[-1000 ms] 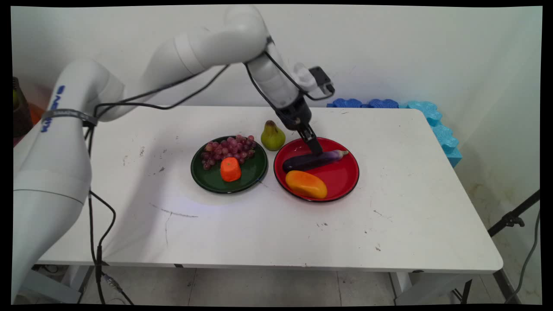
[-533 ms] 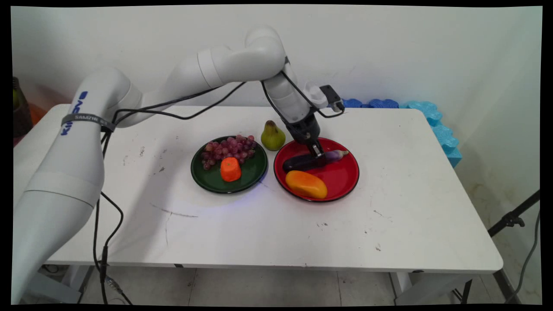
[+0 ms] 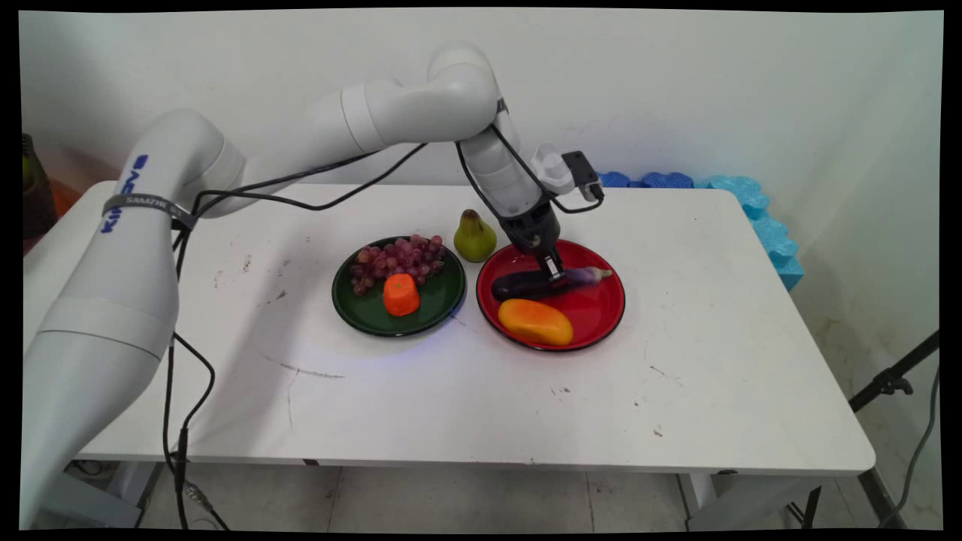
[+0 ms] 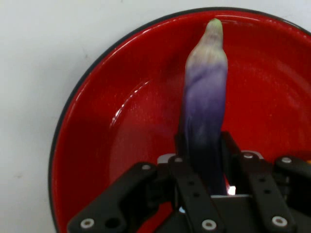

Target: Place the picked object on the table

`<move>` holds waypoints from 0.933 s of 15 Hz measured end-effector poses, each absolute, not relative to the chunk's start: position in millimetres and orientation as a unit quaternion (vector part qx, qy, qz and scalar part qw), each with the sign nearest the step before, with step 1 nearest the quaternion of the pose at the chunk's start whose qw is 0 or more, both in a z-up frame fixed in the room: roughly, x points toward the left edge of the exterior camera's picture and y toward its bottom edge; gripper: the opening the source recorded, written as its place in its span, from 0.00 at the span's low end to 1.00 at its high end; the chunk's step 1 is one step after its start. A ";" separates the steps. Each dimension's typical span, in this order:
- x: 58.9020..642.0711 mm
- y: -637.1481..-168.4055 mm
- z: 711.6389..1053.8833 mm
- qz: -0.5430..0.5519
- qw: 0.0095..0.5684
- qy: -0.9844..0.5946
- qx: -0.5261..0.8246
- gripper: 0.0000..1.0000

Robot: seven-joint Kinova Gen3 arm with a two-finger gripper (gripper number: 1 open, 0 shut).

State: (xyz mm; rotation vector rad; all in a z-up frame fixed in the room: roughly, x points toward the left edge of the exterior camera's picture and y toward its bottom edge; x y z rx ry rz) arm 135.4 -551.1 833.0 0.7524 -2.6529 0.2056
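A purple eggplant (image 3: 545,282) lies across the red plate (image 3: 601,315), its pale stem end pointing right. My gripper (image 3: 554,276) has come down on its middle and is shut on it. In the hand view the eggplant (image 4: 205,111) runs up from between the two black fingers (image 4: 183,174), which press on both its sides over the red plate (image 4: 97,145). An orange mango (image 3: 535,321) rests on the same plate, just in front of the eggplant.
A green plate (image 3: 443,297) left of the red one holds red grapes (image 3: 398,259) and an orange carrot piece (image 3: 401,294). A green pear (image 3: 474,236) stands on the table behind the two plates. Blue foam pieces (image 3: 744,203) lie at the far right edge.
The arm lowered the gripper onto the eggplant and its fingers closed on it. The eggplant and the mango shifted slightly on the plate.
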 end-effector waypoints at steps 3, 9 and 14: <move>138.0 -541.7 855.2 0.087 0.192 -0.945 0.249 0.00; 153.1 -508.3 923.5 0.098 0.207 -0.948 0.220 0.00; 180.1 -455.9 963.1 0.080 0.216 -0.950 0.209 0.00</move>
